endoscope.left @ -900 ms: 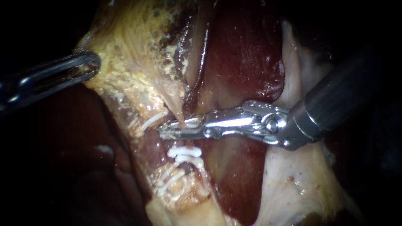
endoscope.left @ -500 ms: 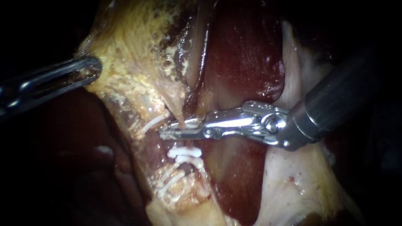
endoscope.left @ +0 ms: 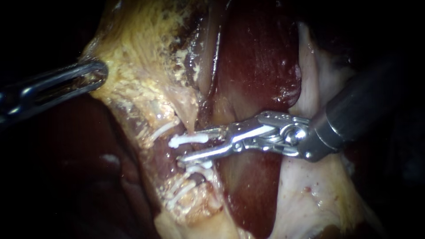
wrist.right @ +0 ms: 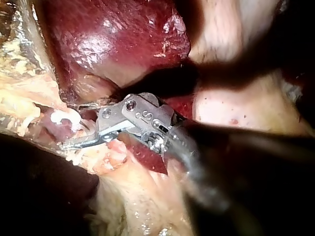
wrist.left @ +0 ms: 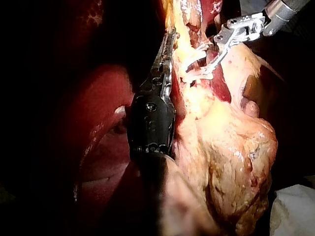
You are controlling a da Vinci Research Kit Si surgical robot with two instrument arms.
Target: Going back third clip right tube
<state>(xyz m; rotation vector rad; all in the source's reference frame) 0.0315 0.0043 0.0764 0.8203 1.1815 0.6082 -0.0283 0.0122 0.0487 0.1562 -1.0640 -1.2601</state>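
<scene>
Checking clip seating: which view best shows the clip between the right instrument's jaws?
Endoscope view: the clip lies full length between the right instrument's open jaws. Left wrist view: small, far. Right wrist view: only a curved end.

Dark red liver [endoscope.left: 261, 57] lay under the left instrument [wrist.left: 169, 39], yellowish fatty tissue [wrist.left: 231, 147] rested on it, white cloth [wrist.left: 295, 211] beyond that tissue.

We've got the endoscope close on the clips [endoscope.left: 188, 140]; the wrist views share them, far from the left and near from the right.
</scene>
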